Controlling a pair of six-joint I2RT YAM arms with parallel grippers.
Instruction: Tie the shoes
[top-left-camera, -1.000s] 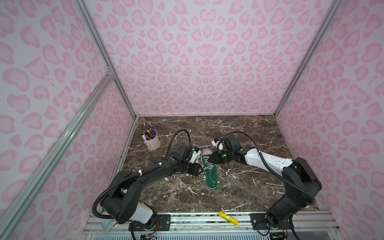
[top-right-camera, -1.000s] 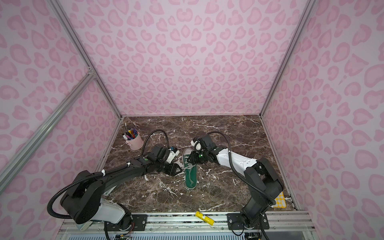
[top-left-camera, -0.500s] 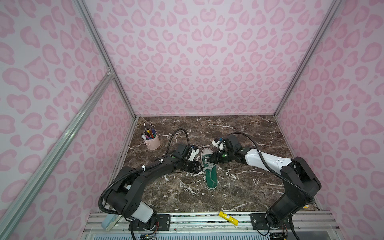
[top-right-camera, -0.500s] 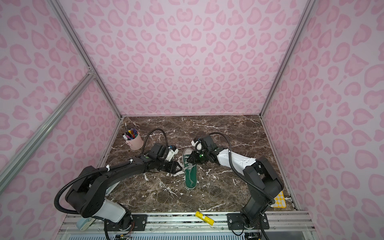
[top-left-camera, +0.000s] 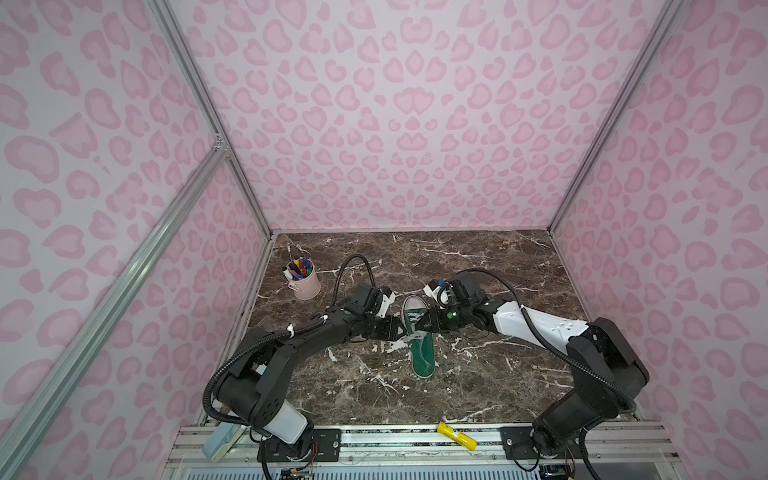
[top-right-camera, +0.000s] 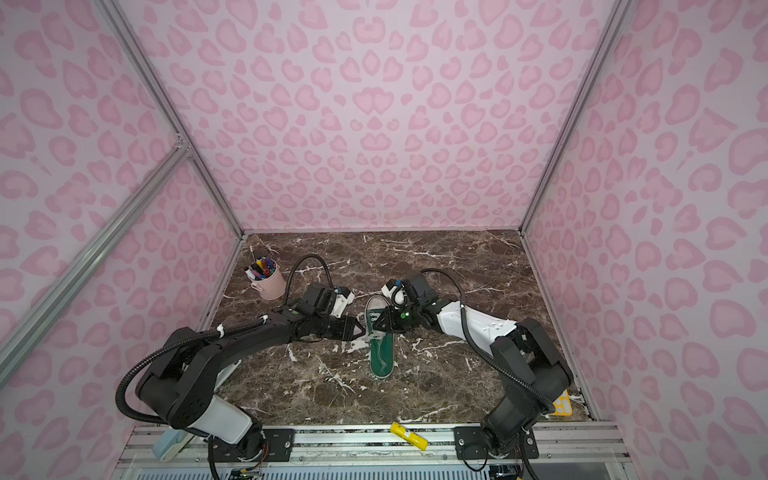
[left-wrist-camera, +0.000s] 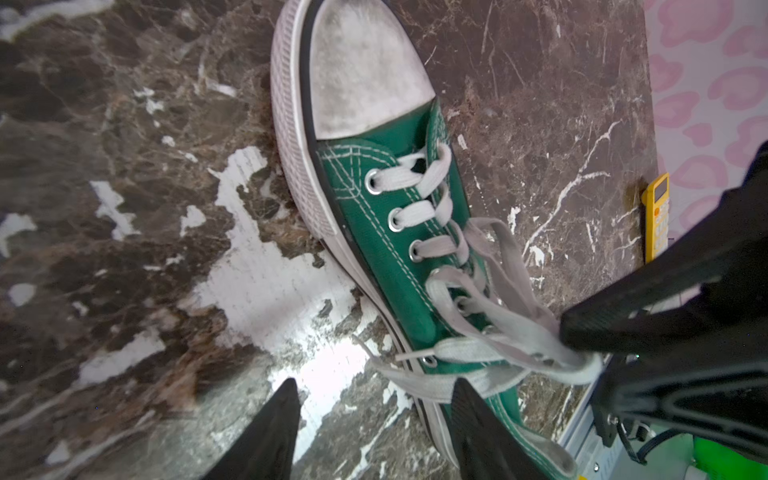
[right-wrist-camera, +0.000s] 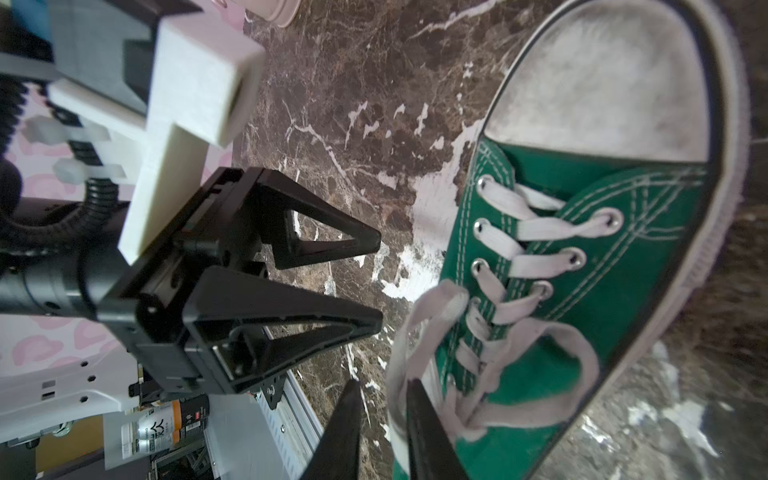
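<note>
Green canvas sneaker (top-left-camera: 423, 353): right claw (right-wrist-camera: 383, 384) part open at off-white flat lace loop (right-wrist-camera: 436, 297); left claw (left-wrist-camera: 374, 382) apart, now nearer; second loop pending.

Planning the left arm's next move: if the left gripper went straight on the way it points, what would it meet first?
Likely the loose lace just ahead of the open left gripper, then the side of the sneaker; depth is unclear.
</note>
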